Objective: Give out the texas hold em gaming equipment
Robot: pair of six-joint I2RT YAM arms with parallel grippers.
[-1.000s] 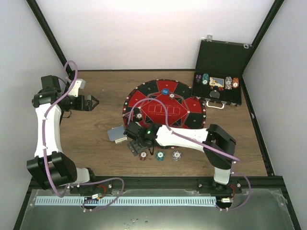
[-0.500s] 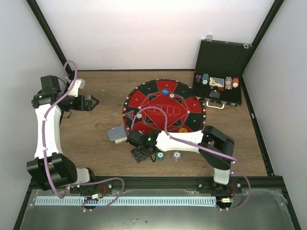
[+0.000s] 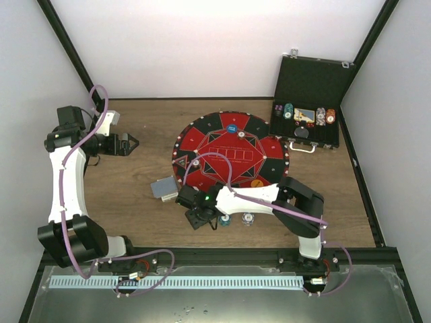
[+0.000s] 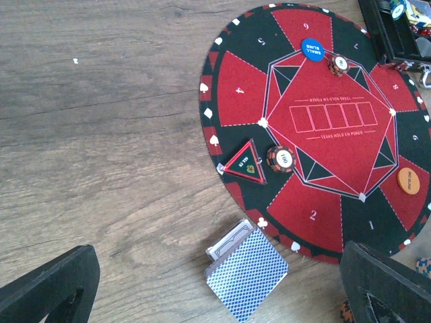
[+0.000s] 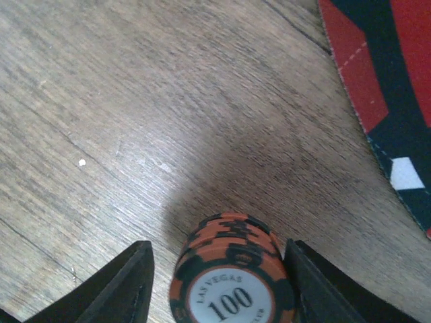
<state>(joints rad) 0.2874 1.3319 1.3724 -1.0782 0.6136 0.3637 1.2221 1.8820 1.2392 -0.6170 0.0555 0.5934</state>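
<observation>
In the right wrist view a short stack of orange-and-black "100" poker chips [image 5: 232,282] stands on the wood between my right fingers [image 5: 121,286]. The jaws are open; the right one is at the stack's edge and the left one is apart from it. From above, my right gripper [image 3: 199,217] covers that stack, just off the mat's near-left rim. A teal chip [image 3: 223,219] and a pale chip [image 3: 248,218] lie beside it. The blue-backed card deck [image 3: 163,188] also shows in the left wrist view [image 4: 246,269]. My left gripper [image 3: 132,143] is open and empty, far left.
The round red-and-black mat [image 3: 209,145] carries a blue disc [image 3: 231,128], an orange disc [image 3: 256,182], a triangle marker [image 4: 246,160] and two chips [image 4: 281,159]. The open black case [image 3: 311,84] with more chips [image 3: 288,111] stands at the back right.
My right gripper has moved toward the near edge, off the mat's rim and down over the orange chip stack, which it now hides from above. The left arm has not moved.
</observation>
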